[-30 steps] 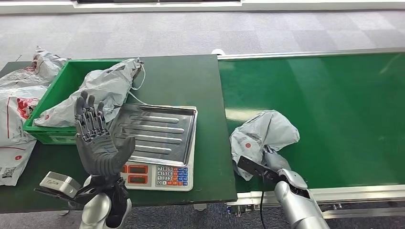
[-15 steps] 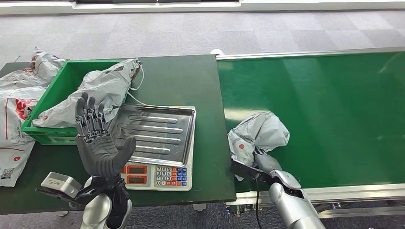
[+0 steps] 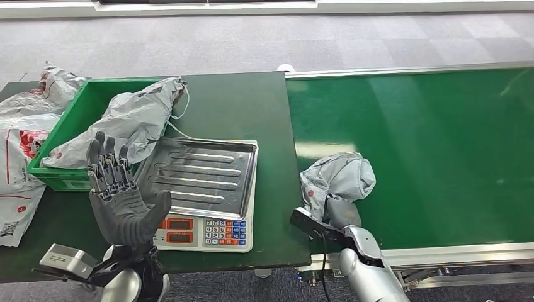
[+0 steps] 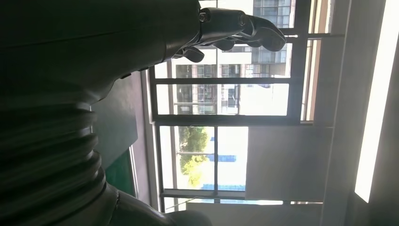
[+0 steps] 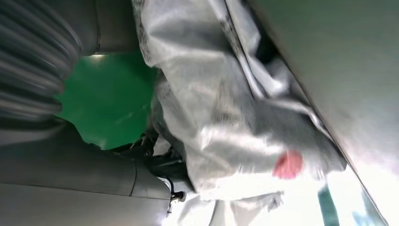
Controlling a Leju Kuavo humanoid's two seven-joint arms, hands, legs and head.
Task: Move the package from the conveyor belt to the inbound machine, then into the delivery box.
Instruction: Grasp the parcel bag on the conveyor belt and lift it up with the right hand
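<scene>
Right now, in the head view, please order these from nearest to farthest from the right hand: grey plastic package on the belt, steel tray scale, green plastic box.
From the right hand:
1. Grey plastic package, in its grasp, on the belt.
2. Steel tray scale, table middle.
3. Green plastic box, far left.

One scale point(image 3: 208, 189) is sitting on the dark green surface point(image 3: 239, 107), carrying one steel tray point(image 3: 201, 173). Beside the scale, one green box point(image 3: 66, 135) is holding one grey package point(image 3: 135, 119). Past that box, away from the scale, at least three more grey-and-white bags point(image 3: 22, 151) are lying heaped; their exact number is hard to tell. On the scale's other side, one conveyor belt point(image 3: 428, 145) is carrying one crumpled grey package point(image 3: 340, 179). Two robot hands are showing: the left hand point(image 3: 123, 201) and the right hand point(image 3: 340, 214).
</scene>
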